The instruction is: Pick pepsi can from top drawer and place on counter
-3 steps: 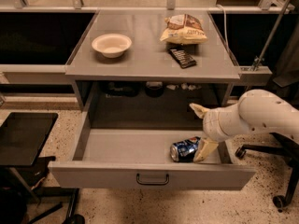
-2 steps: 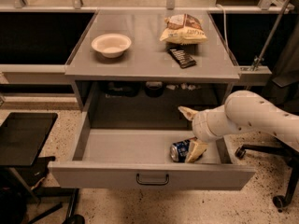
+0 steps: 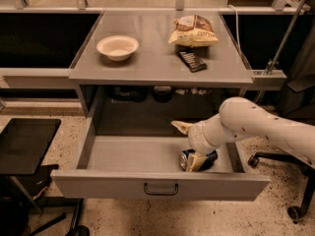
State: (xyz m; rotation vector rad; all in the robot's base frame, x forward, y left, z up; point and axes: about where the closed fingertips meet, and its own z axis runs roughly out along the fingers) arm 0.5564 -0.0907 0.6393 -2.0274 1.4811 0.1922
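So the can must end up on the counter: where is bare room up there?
The counter is free along its front edge, ahead of the bowl and dark bar, and between bowl and chip bag; right rear is crowded. The pincer, open, is in the top drawer at the pepsi can.

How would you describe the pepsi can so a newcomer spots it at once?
Find the open top drawer pulled out below the counter. Near its front, at the picture's right, by the white arm's gripper, the pepsi can lies on its side. It is the only item near the drawer's front, blue with a silver end, unlike the flat dark bar on the counter.
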